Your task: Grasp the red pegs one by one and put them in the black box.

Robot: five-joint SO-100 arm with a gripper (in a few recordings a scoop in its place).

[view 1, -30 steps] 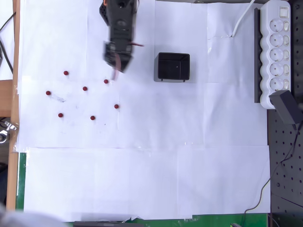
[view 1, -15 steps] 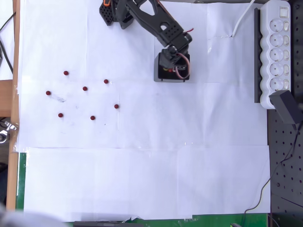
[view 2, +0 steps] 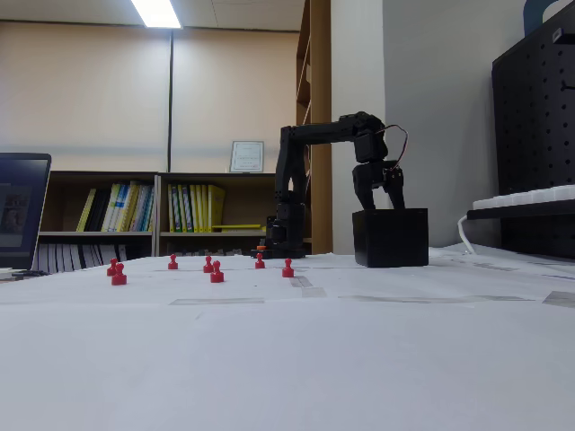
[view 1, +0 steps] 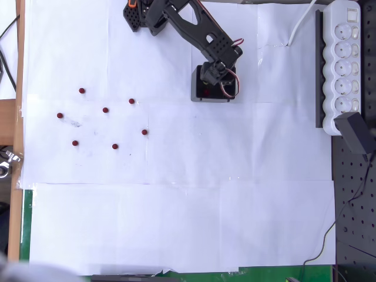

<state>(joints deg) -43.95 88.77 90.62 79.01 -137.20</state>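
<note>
Several small red pegs (view 1: 105,110) are scattered over the white paper at the left, and they stand in a loose row (view 2: 216,272) in the fixed view. The black box (view 1: 198,96) sits at the upper middle, seen as a dark cube (view 2: 391,238) from the side. My gripper (view 1: 216,85) hangs just above the box's opening, reached over from the arm's base at the top. From the side the gripper (view 2: 378,199) is open, fingers spread, with nothing between them. A red spot, apparently a peg (view 1: 206,92), shows inside the box.
A long white power strip (view 1: 343,64) with a black adapter (view 1: 355,132) lies along the right edge, beside a black pegboard (view 1: 352,200). A wooden table edge (view 1: 12,153) runs down the left. White paper stretches toward the front.
My arm swung right from beside the peg cluster to over the black box. Since half a second ago it shifted slightly and a red spot now shows inside the box.
</note>
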